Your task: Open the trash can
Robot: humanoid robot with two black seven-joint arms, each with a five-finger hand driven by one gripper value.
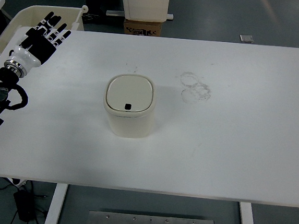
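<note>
One trash can [130, 106], cream-coloured with rounded corners, stands upright slightly left of the middle of the table [230, 150]. Its lid [130, 93] lies flat and closed, with one small dark button [128, 107] at the near edge. Nothing touches it.

The table top is white, with faint ring-shaped marks [195, 87] to the right of the can, well apart from it. The floor is grey-blue. Beyond the far edge stand one cardboard box [143, 27] with a white container [145, 2] above it, and one pale bin [29, 20] at the far left corner.

One robot hand shows: the left hand [43, 37], over the far left corner, fingers [56, 28] extended and released, holding nothing, well apart from the can.
</note>
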